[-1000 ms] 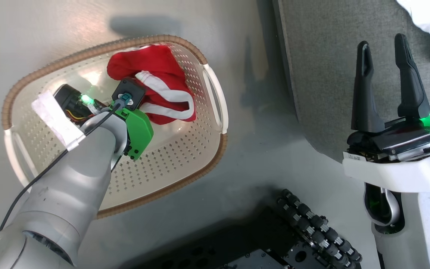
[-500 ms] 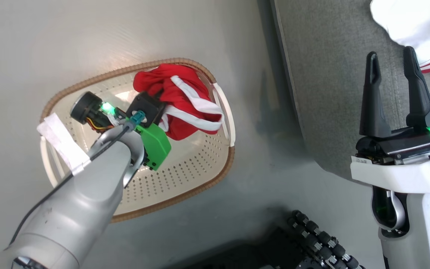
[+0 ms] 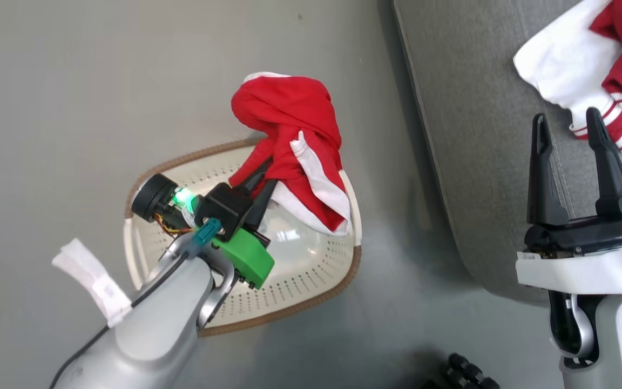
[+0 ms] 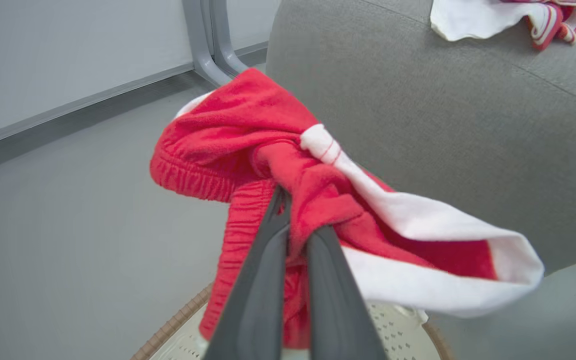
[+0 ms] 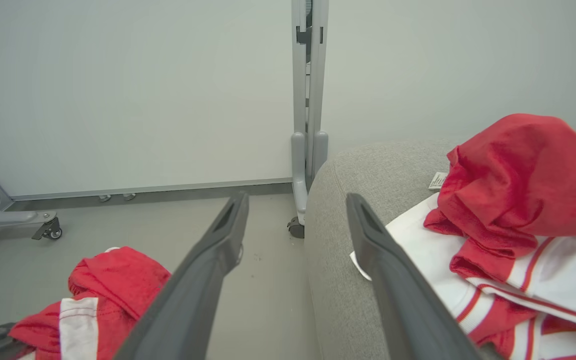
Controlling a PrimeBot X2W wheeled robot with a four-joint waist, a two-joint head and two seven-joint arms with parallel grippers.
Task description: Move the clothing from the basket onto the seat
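the left gripper (image 4: pixel 299 216) is pinching a red garment (image 4: pixel 238 125) between closed fingers, its white-edged end drooping to their right. the basket (image 4: pixel 177 321) rim is peeking out under them; the grey seat (image 4: pixel 443 125) is lying beyond, a second garment (image 4: pixel 488 17) resting on it.

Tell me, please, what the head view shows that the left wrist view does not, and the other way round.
Head view, not left wrist view: the right gripper, open, seen against the seat, and the green housing at the left arm's wrist. Left wrist view, not head view: a grey frame post on the floor beyond the seat, and the ribbed waistband of the red garment. Shared: the left gripper shut on that red garment above the basket, and a second garment, red and white, lying on the seat.
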